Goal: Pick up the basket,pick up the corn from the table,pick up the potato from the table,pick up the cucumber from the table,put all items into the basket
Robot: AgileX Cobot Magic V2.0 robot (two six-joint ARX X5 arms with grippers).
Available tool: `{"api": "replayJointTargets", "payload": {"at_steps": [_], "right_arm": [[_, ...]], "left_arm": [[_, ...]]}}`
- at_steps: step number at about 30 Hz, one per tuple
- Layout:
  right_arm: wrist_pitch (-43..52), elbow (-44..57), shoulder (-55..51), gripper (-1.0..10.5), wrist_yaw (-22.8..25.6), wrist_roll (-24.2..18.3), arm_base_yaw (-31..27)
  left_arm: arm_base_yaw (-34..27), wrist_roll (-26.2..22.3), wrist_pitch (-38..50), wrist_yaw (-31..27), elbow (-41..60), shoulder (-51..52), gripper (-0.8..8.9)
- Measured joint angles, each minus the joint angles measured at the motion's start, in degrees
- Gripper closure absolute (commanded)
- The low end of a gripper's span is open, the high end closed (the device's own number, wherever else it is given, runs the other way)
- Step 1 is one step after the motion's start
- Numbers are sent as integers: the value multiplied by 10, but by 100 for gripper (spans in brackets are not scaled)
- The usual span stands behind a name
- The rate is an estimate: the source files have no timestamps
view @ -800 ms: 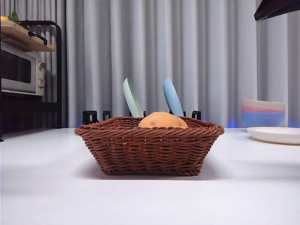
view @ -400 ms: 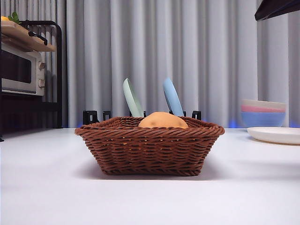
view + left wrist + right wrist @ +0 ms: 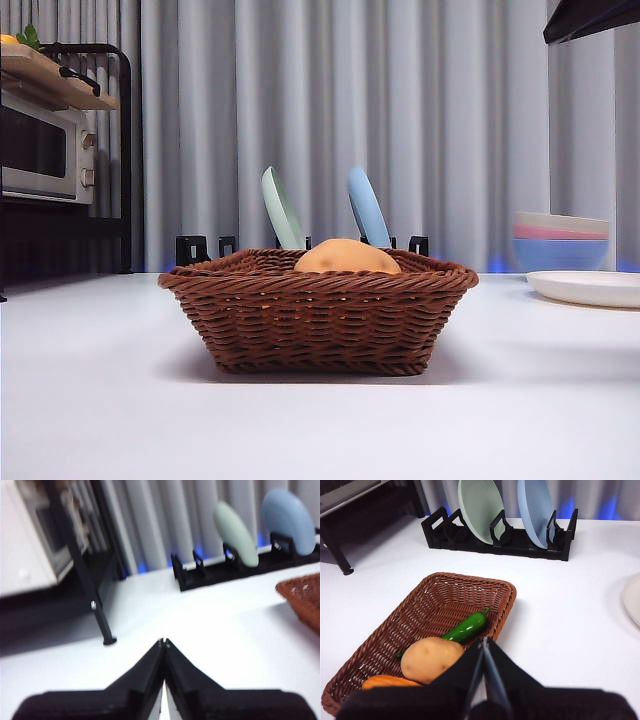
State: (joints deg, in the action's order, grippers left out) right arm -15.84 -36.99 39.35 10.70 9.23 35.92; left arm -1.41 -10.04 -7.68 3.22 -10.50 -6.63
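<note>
Right tool [image 3: 483, 640] pressed together, raised to the right of basket [image 3: 470, 587] holding potato [image 3: 431, 659], cucumber, corn [image 3: 384, 682].

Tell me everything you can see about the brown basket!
The basket is dark-brown woven wicker, wide and shallow, rectangular, with flaring sides and a braided rim. It sits flat on the white table, with no gripper touching it. Inside lie the tan potato, the green cucumber beside it, and an orange piece that looks like the corn. From the front, only the potato's top peeks over the rim.
</note>
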Motion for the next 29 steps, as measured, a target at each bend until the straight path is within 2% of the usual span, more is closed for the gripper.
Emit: {"api": "replayJointTargets", "payload": {"at_steps": [13,29], "right_arm": [[0,0,0,945,0,0,0],[0,0,0,945,0,0,0]], "left_arm": [[-25,47,-1,0,95,61,817],[-52,67,-27,0,95,63,816]]}}
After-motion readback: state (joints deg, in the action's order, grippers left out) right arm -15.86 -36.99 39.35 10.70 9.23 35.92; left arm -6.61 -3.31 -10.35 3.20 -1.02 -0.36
